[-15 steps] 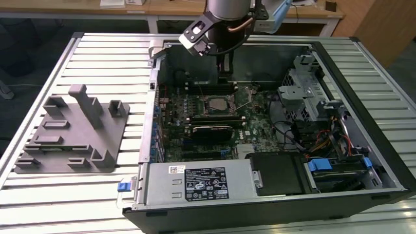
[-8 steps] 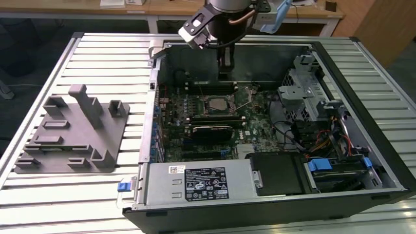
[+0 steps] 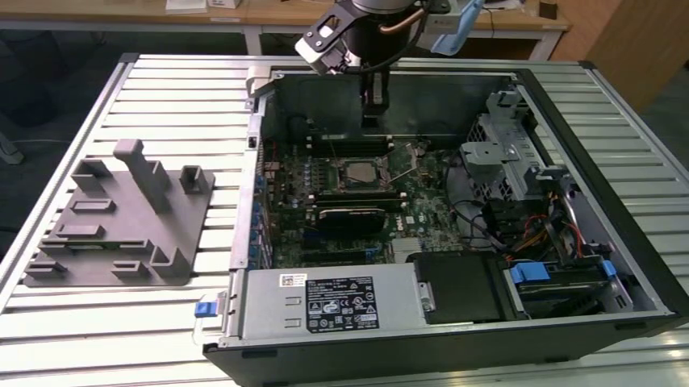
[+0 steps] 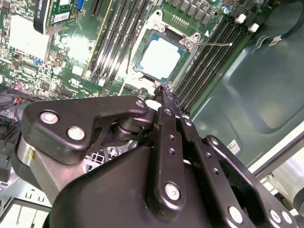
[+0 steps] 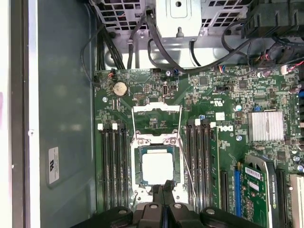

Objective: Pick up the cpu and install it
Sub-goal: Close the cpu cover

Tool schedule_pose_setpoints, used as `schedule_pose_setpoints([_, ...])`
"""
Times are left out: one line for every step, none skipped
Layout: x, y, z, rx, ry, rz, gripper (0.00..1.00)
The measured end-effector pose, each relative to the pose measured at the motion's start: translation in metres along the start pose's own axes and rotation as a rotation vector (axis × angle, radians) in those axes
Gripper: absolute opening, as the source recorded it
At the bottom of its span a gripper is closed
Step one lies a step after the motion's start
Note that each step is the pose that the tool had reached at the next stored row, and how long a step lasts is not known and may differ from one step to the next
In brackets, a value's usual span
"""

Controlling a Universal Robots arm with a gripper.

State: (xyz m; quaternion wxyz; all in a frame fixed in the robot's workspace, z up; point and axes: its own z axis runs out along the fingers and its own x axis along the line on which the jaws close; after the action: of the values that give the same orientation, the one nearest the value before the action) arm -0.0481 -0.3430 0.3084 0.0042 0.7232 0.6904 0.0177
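Pincer (image 5: 163, 186) just beside socketed cpu (image 5: 157, 167)

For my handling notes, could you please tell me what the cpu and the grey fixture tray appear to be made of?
The cpu: bare metal top, apparently, pale and reflecting light brightly. The fixture tray: likely matte grey plastic, uniform and without shine.

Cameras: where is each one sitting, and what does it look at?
Exterior view: off the arm, high, looking down into the case; arm and end effector show.
First wrist view: on the arm, facing straight down at the cpu; end effector shows.
Second wrist view: on the arm, slanted; end effector looms.
Both wrist views share the cpu.
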Motion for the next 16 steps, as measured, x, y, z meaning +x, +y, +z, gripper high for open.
schedule_pose_setpoints([0.0000,0.0003,0.0000,0.0001,-0.0001,0.000,0.11])
schedule_pose_setpoints([0.0001,0.0012,-0.0001,0.0002,-0.0002,0.000,0.11])
schedule_pose_setpoints([0.0001,0.0026,0.0000,0.0002,-0.0003,0.000,0.11])
schedule_pose_setpoints([0.0002,0.0045,0.0001,0.0002,-0.0001,0.000,0.11])
schedule_pose_setpoints([0.0003,0.0067,0.0002,0.0001,-0.0001,0.000,0.11])
schedule_pose_setpoints([0.0004,0.0092,0.0002,0.0001,-0.0001,0.000,0.11])
schedule_pose_setpoints([0.0006,0.0117,0.0003,0.0001,-0.0002,0.000,0.11])
schedule_pose_setpoints([0.0007,0.0145,0.0004,0.0001,-0.0001,0.000,0.11])
schedule_pose_setpoints([0.0008,0.0175,0.0005,0.0001,-0.0001,0.000,0.11])
schedule_pose_setpoints([0.0010,0.0206,0.0006,0.0001,-0.0001,0.000,0.11])
schedule_pose_setpoints([0.0011,0.0239,0.0007,0.0001,-0.0001,0.000,0.11])
schedule_pose_setpoints([0.0013,0.0273,0.0008,0.0001,-0.0001,0.000,0.11])
schedule_pose_setpoints([0.0015,0.0309,0.0009,0.0001,-0.0001,0.000,0.11])
schedule_pose_setpoints([0.0017,0.0345,0.0011,0.0001,0.0000,0.000,0.11])
schedule_pose_setpoints([0.0018,0.0380,0.0012,0.0000,0.0000,0.000,0.11])
schedule_pose_setpoints([0.0020,0.0414,0.0013,0.0000,0.0000,0.000,0.11])
